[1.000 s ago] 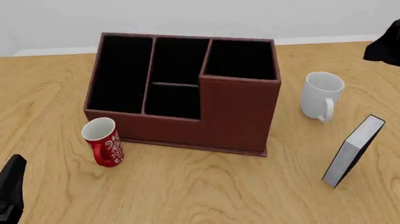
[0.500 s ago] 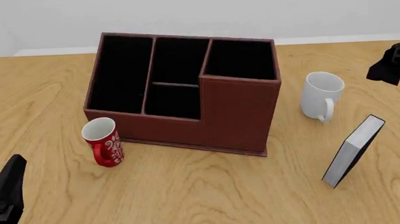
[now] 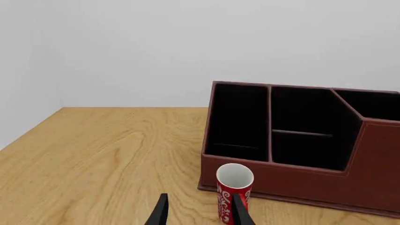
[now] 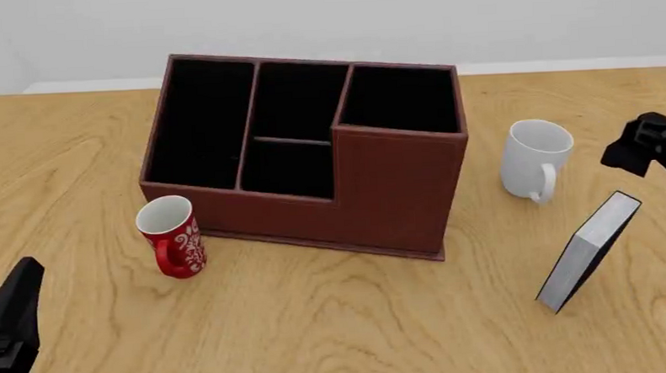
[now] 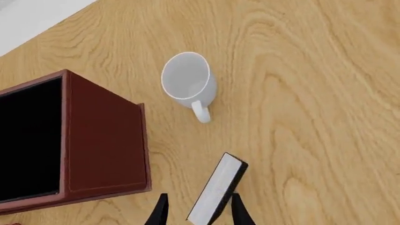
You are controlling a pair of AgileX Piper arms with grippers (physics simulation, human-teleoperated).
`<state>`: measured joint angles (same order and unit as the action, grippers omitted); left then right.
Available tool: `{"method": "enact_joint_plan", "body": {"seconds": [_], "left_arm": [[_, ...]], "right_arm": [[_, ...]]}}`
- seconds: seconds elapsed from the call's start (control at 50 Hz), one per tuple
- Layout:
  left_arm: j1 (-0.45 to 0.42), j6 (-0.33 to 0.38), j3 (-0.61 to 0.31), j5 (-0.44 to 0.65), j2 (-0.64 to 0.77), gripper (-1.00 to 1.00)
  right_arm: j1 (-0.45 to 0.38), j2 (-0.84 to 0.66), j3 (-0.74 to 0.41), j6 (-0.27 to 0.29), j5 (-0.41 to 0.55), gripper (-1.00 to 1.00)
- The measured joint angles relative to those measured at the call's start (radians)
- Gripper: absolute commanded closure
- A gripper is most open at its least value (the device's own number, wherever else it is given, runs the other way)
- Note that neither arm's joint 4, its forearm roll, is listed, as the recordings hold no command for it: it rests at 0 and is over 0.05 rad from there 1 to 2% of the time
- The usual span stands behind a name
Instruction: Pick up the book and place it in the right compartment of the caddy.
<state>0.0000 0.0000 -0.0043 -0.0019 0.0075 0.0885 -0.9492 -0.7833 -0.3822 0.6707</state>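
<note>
1. Both your jaw pairs stand apart and hold nothing. Your right gripper [image 5: 196, 213] has its 2 black fingertips [image 5: 160, 211] either side of the book [image 5: 216, 190] in the right wrist view, with a gap on each side that suggests no contact. Your left gripper [image 3: 198, 213] shows 2 spread fingertips at the lower edge of the left wrist view, with the red mug [image 3: 234, 192] beyond them.
2. You are working over a light wooden table [image 4: 316, 322] with strong grain. Behind it stands a plain pale grey wall, with a white strip where it meets the far table edge.
3. In the front view the book [image 4: 589, 251] stands on edge at the lower right of the frame, leaning, well apart from the caddy [image 4: 396, 192]. The white mug [image 4: 534, 158] sits between them, nearer the upper right. The right compartment [image 4: 400, 99] is black-lined, and nothing can be seen in it.
4. Only the front view shows both arms at once: your right gripper [image 4: 652, 151] is a dark shape at the right edge above the book, and your left gripper [image 4: 8, 335] is at the lower left corner. Only the right wrist view looks down onto the book's pale page edges.
5. White curly patterning covers the red mug [image 4: 172, 236]; you can read no words in it.
</note>
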Motion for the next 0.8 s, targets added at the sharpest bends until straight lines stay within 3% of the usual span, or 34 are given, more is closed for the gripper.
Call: {"method": "enact_joint_plan", "body": {"seconds": [0.8], "left_arm": [[0.0,0.0,0.0,0.0,0.0,-1.0]], "right_arm": [[0.041,-0.091,0.076,-0.021,-0.097,-1.0]]}}
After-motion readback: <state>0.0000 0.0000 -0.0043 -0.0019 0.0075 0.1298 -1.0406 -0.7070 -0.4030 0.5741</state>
